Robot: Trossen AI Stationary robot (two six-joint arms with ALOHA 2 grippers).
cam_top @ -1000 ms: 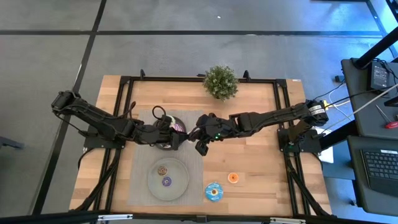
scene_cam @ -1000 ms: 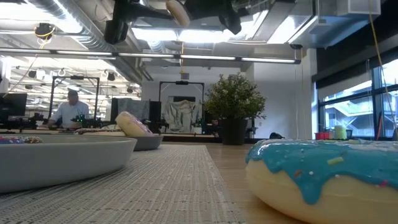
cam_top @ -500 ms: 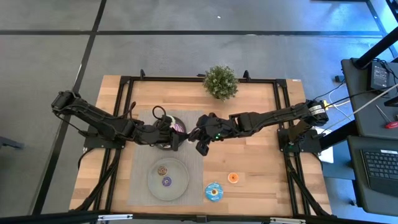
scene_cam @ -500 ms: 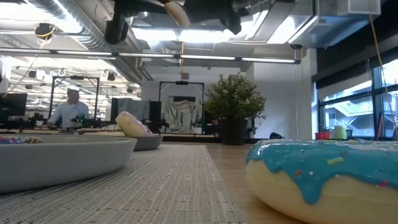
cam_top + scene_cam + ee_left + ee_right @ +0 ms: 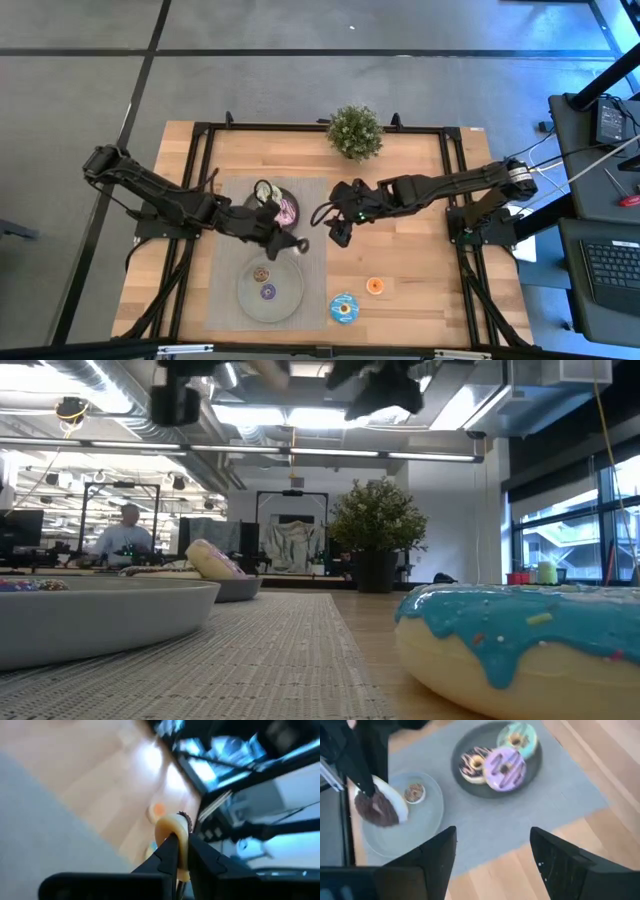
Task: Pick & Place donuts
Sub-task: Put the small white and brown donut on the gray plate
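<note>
From above, the two arms have parted since a moment ago: the left pincer point(image 5: 291, 243) has carried its dark brown donut point(image 5: 296, 245) out toward the light plate point(image 5: 245, 300); the right pincer point(image 5: 339, 237) has backed off toward bare table point(image 5: 420, 270). The left wrist view shows the fingers pinching the donut's rim. The right wrist view shows its fingers spread, empty; a handover looks done.

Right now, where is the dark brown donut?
In the high view, the dark brown donut is held on edge by the left gripper, above the grey mat between the two grey plates, left of centre.
</note>
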